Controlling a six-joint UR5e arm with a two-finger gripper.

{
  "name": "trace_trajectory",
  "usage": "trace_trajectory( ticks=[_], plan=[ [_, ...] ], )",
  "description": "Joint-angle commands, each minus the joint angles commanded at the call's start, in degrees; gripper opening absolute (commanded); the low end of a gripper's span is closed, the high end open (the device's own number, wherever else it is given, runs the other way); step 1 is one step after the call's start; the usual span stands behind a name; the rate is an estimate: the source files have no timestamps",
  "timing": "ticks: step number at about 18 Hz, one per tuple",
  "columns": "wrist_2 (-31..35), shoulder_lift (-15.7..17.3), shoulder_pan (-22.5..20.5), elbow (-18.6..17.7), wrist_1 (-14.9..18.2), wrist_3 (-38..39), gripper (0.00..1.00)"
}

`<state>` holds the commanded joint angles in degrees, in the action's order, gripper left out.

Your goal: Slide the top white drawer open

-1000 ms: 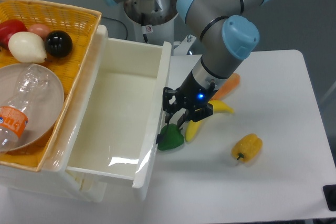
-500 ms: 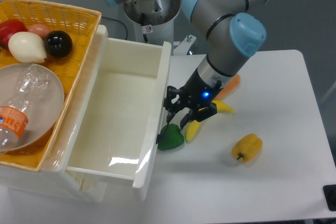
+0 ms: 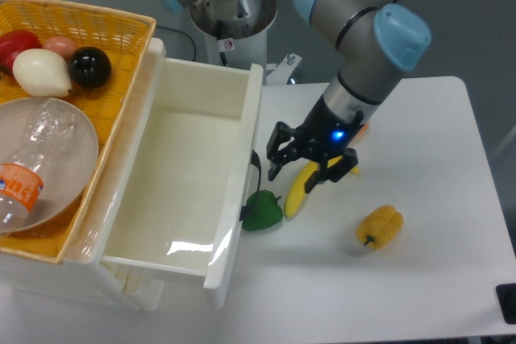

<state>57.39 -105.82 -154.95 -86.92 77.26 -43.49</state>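
Top white drawer (image 3: pixel 181 179) standing pulled out beside yellow basket (image 3: pixel 97 30), interior bare. Gripper (image 3: pixel 292 173) hovering near black handle (image 3: pixel 255 168), fingers spread, gripping nothing. Green pepper (image 3: pixel 262 210), banana (image 3: pixel 300 187) lying beside drawer front.

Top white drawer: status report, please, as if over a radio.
Gripper open, empty, clear of the handle. Top white drawer pulled well out, nothing inside. Green pepper and banana lie on the table just past the drawer front.
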Motion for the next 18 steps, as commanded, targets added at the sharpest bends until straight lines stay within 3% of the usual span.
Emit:
trace_trajectory(
  ticks=[7, 12, 14, 18],
  plan=[
    [1.1, 0.7, -5.9, 0.1, -0.8, -16.3, 1.00],
    [15.4, -3.8, -8.3, 0.1, -3.1, -36.3, 1.00],
    [15.6, -4.4, -9.0, 0.1, -4.7, -44.8, 1.00],
    [19.3, -6.1, -9.1, 0.8, -5.7, -52.7, 1.00]
  ],
)
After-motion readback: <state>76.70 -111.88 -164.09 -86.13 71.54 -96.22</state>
